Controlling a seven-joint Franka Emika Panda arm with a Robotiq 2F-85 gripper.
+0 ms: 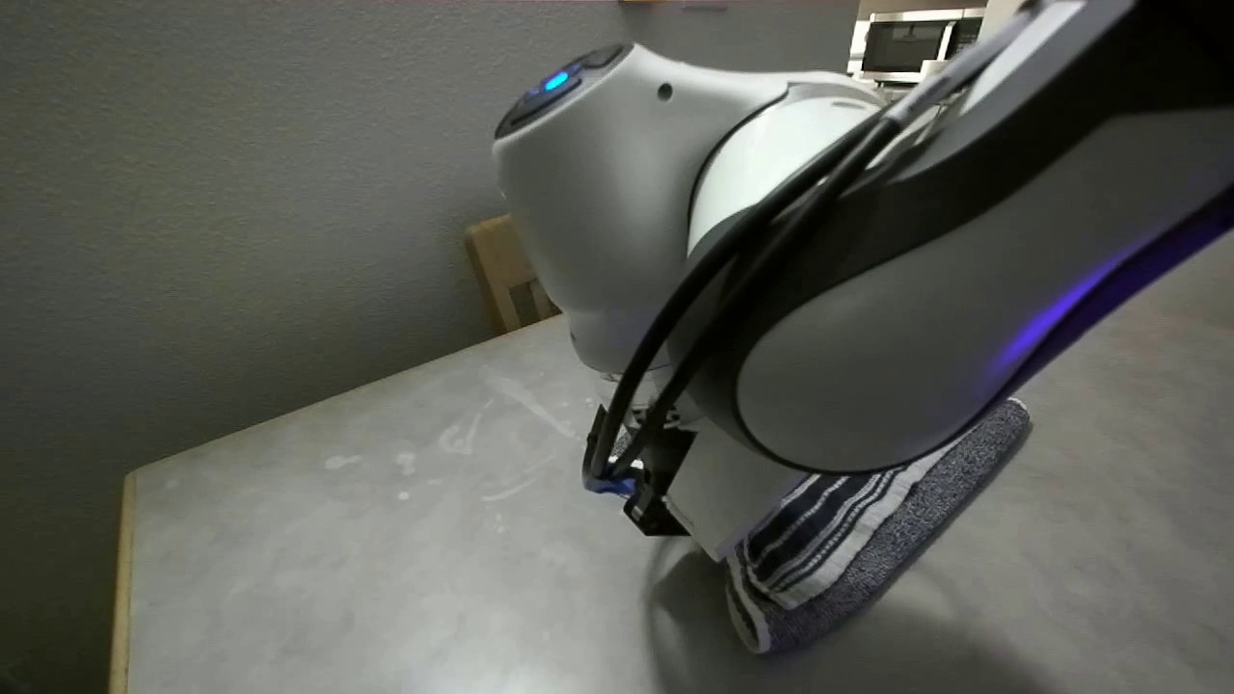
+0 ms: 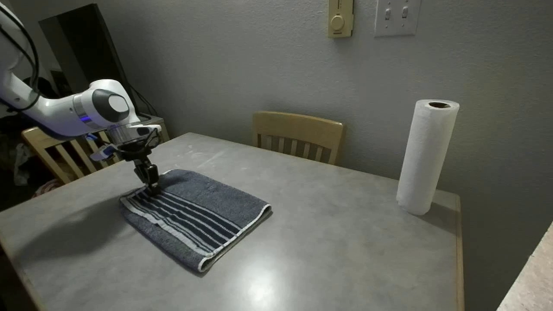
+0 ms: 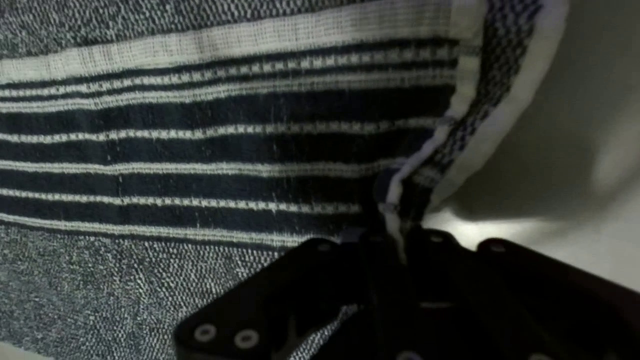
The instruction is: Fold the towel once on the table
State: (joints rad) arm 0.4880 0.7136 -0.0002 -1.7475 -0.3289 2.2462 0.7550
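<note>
The light grey table [image 2: 337,242] bears the striped terry towel [image 2: 194,214], lying mostly flat and apparently already doubled, its layered edges showing. At one side edge the Robotiq gripper [image 3: 395,242] looks clenched on the cloth. How many layers it holds I cannot tell: if both, lifting would drag the whole towel askew; if only the upper, the fold could come undone. On release, the white hem [image 3: 466,95] might catch and ruck.

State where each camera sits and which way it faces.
An exterior view: close beside the arm, which looms large; faces down over the table.
An exterior view: raised, facing table and wall; arm, gripper at picture's left.
Wrist view: mounted by the gripper, facing the towel; fingers at bottom.
Both exterior views share arm, towel, table.
</note>
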